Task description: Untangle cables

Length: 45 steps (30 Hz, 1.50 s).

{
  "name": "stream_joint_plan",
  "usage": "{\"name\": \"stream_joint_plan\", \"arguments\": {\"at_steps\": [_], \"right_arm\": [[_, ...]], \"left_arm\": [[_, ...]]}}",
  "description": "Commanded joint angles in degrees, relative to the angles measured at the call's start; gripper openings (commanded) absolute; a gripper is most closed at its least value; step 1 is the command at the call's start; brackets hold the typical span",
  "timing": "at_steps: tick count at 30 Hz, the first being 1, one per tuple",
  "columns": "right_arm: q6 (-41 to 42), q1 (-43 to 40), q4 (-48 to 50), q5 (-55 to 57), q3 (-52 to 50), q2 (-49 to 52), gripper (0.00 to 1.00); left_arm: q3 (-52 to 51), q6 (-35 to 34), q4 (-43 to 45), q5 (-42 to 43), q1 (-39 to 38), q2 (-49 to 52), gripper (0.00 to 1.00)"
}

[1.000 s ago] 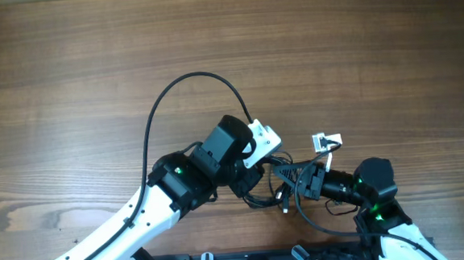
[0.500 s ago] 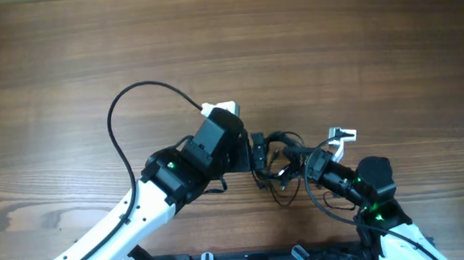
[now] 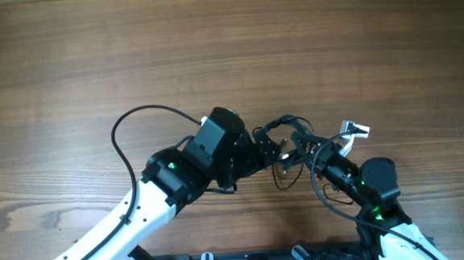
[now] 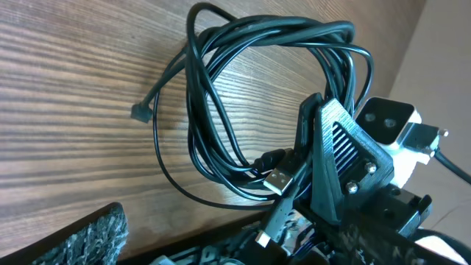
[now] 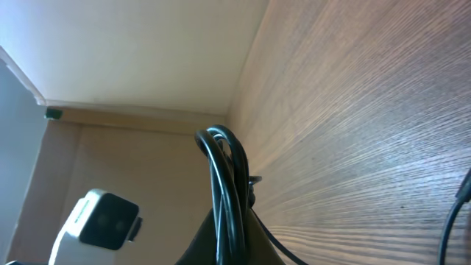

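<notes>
Though the cables [image 3: 285, 140] sit toward the arms' side of the desk [image 3: 291, 38], bare wood runs wide beyond the cables and off to either side of them. Only the stretch just behind the cables, by the near edge, is crowded by the two arms. The cables make a loose coil of black loops. A small black plug [image 4: 140, 112] trails off one side and a silvery plug [image 4: 278, 180] sits at the near side. The right end effector [image 3: 318, 158] is pinched tight on the coil's right side, with strands running up between its fingers. The left end effector [image 3: 253, 151] stands wide just left of the cables, gripping nothing. A second ago the cables lay nearer the desk's near edge. They have shifted farther out, and only the right end effector has gone with them.
</notes>
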Motion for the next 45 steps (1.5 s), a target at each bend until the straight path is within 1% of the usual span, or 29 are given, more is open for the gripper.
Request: {"name": "stream_joint_plan", "arguments": {"at_steps": [1,4,8,10,12,13,14,15,17,19,20,21,22,24,26,27,28,29,30,31,34,37,39,42,43,45], "right_arm": [[1.9,-0.1,2.9,-2.0,0.0,0.1,0.04],[3.7,-0.1,5.1,-3.2,0.0,0.1,0.04],[4.6,-0.1,5.0,-3.8,0.0,0.1,0.04],[4.6,-0.1,5.0,-4.0,0.0,0.1,0.04],[4.6,-0.1,5.0,-4.6,0.0,0.1,0.04],[4.6,-0.1,5.0,-4.9,0.0,0.1,0.04],[4.6,-0.1,4.9,-5.0,0.0,0.1,0.04],[4.6,-0.1,4.3,-5.0,0.0,0.1,0.05],[4.5,-0.1,2.5,-5.0,0.0,0.1,0.13],[2.8,-0.1,-0.1,-5.1,0.0,0.1,0.26],[1.2,-0.1,-1.8,-5.3,0.0,0.1,0.33],[-0.7,-0.1,-4.1,-6.0,0.0,0.1,0.45],[-2.9,-0.1,-6.0,-7.4,0.0,0.1,0.52],[-4.7,-0.1,-7.4,-9.4,0.0,0.1,0.57],[-7.0,-0.1,-7.5,-12.3,0.0,0.1,0.61],[-7.4,-0.1,-7.5,-14.0,0.0,0.1,0.64],[-7.4,-0.1,-7.4,-15.0,0.0,0.1,0.66],[-7.6,-0.1,-7.4,-15.8,0.0,0.1,0.68],[-10.0,-0.1,-7.1,-16.5,0.0,0.1,0.68],[-13.2,-0.1,-6.6,-17.2,0.0,0.1,0.68],[-18.0,-0.1,-6.5,-19.4,0.0,0.1,0.67],[-20.1,-0.1,-3.6,-22.1,0.0,0.1,0.59],[-20.0,-0.1,-0.4,-23.1,0.0,0.1,0.59],[-18.7,-0.1,0.7,-23.0,0.0,0.1,0.68],[-18.6,-0.1,0.7,-23.0,0.0,0.1,0.68],[-14.6,-0.1,0.8,-22.6,0.0,0.1,0.68]], "left_arm": [[0.9,-3.4,0.4,0.4,-0.6,1.6,0.85],[0.9,-5.6,0.7,0.4,-0.6,4.1,0.84],[0.9,-5.6,5.9,0.2,-0.6,7.1,0.78],[0.9,-5.6,8.3,-0.5,-0.6,7.9,0.60],[0.9,-5.6,8.7,-1.7,-0.6,8.2,0.38],[0.9,-5.6,8.5,-2.2,-0.6,8.2,0.23],[0.9,-5.5,8.3,-2.6,-0.6,8.2,0.12],[0.9,-5.3,8.0,-3.4,-0.6,8.2,0.04],[0.9,-2.4,7.3,-6.0,-0.6,8.2,0.04],[0.9,2.4,5.6,-11.1,-0.6,8.2,0.04],[0.9,4.8,4.4,-13.5,-0.6,8.2,0.04],[0.9,7.6,2.8,-16.8,-0.6,8.1,0.04],[0.9,11.5,1.1,-20.5,-0.6,7.7,0.04],[0.9,17.4,0.3,-23.4,-0.6,6.6,0.04],[0.9,25.8,0.7,-23.7,-0.6,4.7,0.04],[0.9,31.6,0.9,-23.7,-0.6,3.2,0.04],[0.9,35.0,0.9,-23.8,-0.6,2.1,0.04],[0.9,36.8,0.8,-23.8,-0.6,1.3,0.04],[0.9,38.3,0.9,-23.8,-0.6,0.0,0.04],[0.9,38.3,0.9,-23.9,-0.6,-1.1,0.04],[0.9,38.3,1.4,-23.8,-0.6,-2.3,0.04],[0.9,37.5,2.9,-23.8,-0.6,-2.3,0.04],[0.9,32.1,4.4,-23.8,-0.6,-2.2,0.04],[0.9,25.0,6.0,-23.8,-0.6,-2.1,0.04],[0.9,22.8,6.6,-23.8,-0.6,-2.1,0.04],[0.9,19.5,7.3,-23.8,-0.6,-2.0,0.04]]}}
